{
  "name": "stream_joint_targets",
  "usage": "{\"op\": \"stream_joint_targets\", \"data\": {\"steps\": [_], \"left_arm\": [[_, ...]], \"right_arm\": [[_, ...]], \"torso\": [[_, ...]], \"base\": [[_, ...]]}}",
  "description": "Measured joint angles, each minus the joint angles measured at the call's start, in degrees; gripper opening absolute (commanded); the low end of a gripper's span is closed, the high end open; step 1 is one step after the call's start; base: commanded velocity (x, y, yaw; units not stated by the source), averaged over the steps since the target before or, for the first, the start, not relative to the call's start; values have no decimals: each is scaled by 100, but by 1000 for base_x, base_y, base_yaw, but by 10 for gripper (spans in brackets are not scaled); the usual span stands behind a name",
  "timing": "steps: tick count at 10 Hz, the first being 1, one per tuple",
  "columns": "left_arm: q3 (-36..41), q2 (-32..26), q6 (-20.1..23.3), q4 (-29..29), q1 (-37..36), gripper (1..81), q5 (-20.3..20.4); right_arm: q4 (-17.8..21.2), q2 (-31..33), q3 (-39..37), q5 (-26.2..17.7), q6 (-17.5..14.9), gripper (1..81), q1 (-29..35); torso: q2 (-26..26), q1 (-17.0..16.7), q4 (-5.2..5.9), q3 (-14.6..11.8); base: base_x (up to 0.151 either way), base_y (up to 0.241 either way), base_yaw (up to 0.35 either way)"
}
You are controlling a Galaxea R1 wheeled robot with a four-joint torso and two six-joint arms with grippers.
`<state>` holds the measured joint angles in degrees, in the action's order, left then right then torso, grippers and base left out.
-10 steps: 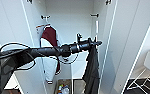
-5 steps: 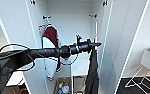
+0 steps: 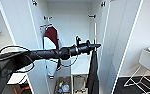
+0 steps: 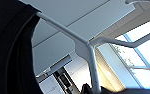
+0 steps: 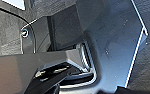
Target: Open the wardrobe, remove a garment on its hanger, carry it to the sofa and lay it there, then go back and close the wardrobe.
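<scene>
tall white two-door wardrobe standing open ahead, doors swung wide to either side, pale interior with hooks high on the back and side walls. holding, on its left side, a maroon jacket with white sleeves on an orange-brown hanger; in front of its right side, a plain black loose shirt of soft fabric draped straight down in a narrow fold. at the bottom, a low compartment with a few small colourful items, too blurred to name.

left arm reaching in from the left, its gripper right at the top of the black shirt. thin pale hanger seen close in the left wrist view, neck and sloping arms plain, black cloth over one shoulder. probably gripped near the neck, but cannot tell whether the fingers are pinching it, pressed together or spread. right gripper: wide open, holding nothing.

likely step: carrying the shirt and hanger, already off the hook, away from the wardrobe. risks from here, largest first:
- long hem dragging or catching on the door edge or the lower compartment while backing out, pulling the cloth off the hanger.
- soft fabric sliding off the sloped hanger arm if tilted.
- hook top snagging on a wall peg, twisting the hanger in a loose hold.
- arm brushing the maroon jacket close beside it.

white chair to the right, well apart.
</scene>
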<state>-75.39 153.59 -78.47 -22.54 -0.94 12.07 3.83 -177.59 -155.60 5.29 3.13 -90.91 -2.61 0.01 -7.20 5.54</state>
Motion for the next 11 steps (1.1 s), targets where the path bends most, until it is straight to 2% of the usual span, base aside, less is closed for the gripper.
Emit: {"op": "stream_joint_targets", "data": {"steps": [5,8,11], "left_arm": [[107,-91,22,0,17,10,127],[323,-238,33,-345,363,10,60],[679,-596,22,-461,432,10,-990]], "right_arm": [[0,-2,0,9,0,811,-2],[0,0,0,9,0,811,-2],[0,0,0,11,-2,811,0]], "torso": [[2,5,0,0],[2,5,0,0],[2,5,0,0]], "base": [[0,0,0],[0,0,0],[0,0,0]]}}
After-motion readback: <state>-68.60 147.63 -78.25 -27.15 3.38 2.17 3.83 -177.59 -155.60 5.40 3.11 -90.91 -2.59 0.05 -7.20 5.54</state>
